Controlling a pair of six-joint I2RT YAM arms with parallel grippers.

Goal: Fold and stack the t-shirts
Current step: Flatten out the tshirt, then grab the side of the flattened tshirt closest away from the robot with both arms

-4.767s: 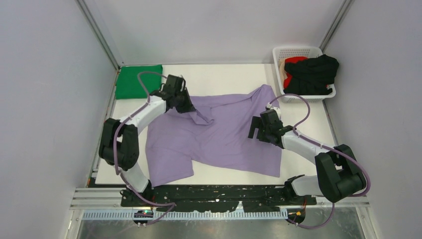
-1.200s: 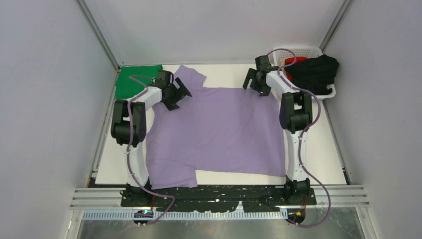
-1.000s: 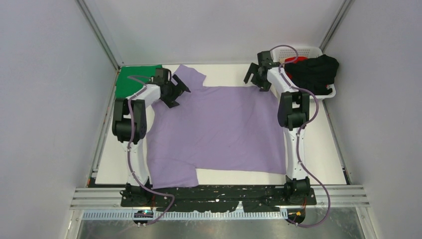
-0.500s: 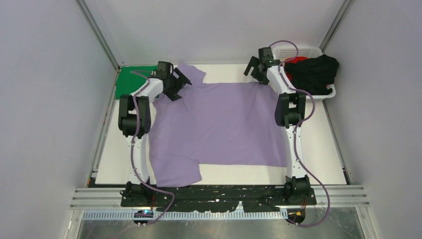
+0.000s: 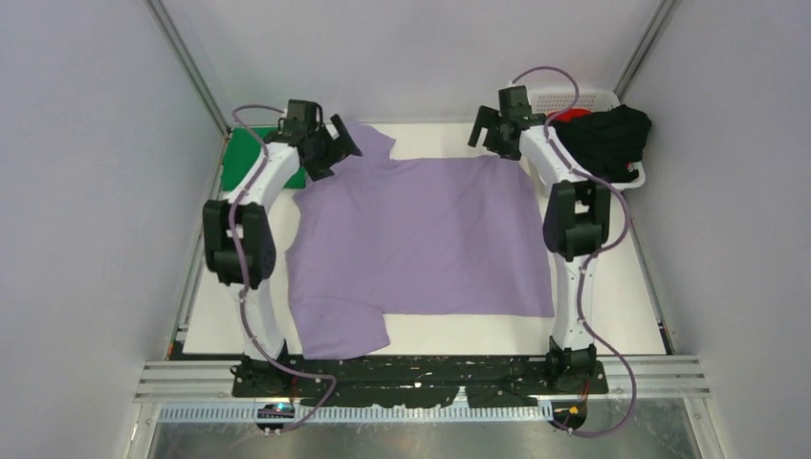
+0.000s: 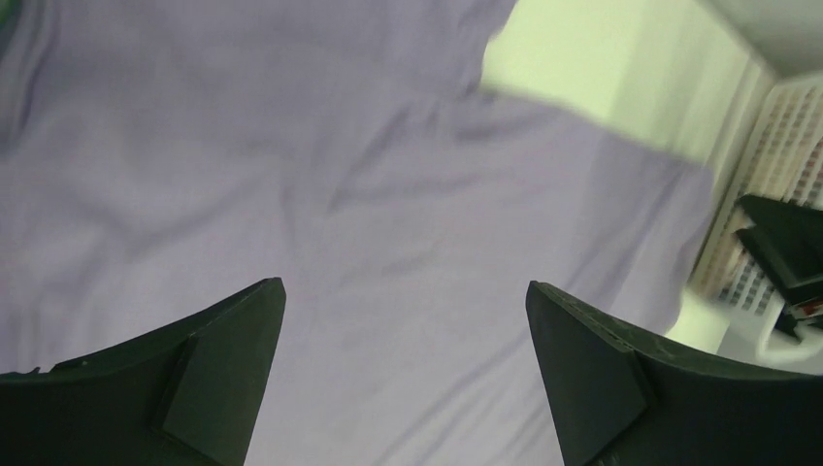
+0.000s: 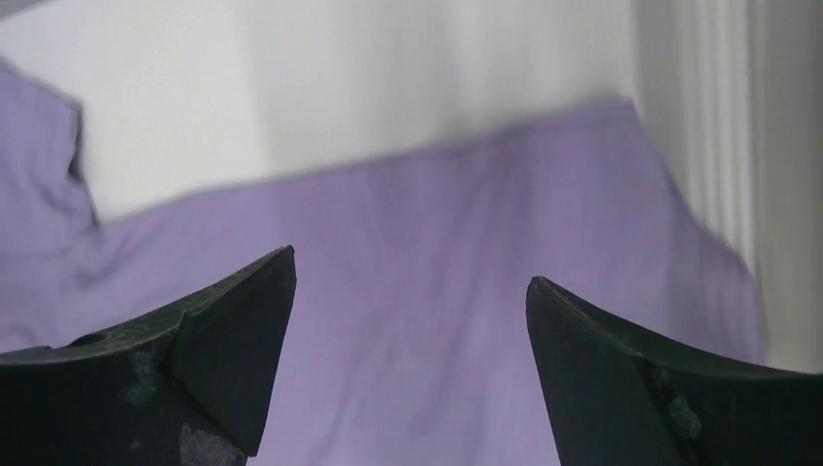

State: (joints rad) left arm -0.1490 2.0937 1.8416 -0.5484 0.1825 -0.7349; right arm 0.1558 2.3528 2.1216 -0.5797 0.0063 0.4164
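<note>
A lavender-purple t-shirt (image 5: 421,239) lies spread flat over the middle of the table, one sleeve at the far left (image 5: 368,142) and one at the near left (image 5: 335,325). My left gripper (image 5: 335,153) hovers open above its far left corner, nothing between the fingers (image 6: 403,283). Above the far right corner my right gripper (image 5: 486,134) hangs open and empty too (image 7: 411,265). A folded bright green t-shirt (image 5: 244,163) rests at the far left, partly behind the left arm. Black (image 5: 607,139) and red (image 5: 572,116) t-shirts sit bunched in the basket.
The white perforated basket (image 5: 574,94) stands at the far right corner, and its wall shows in the left wrist view (image 6: 776,126). Grey walls close in the table on three sides. Bare white tabletop (image 5: 622,277) shows to the right of the purple shirt.
Both grippers have risen and moved towards the far edge, the left one opening and the right one staying open. The purple shirt has smoothed out, and its near hem now lies a little farther back.
</note>
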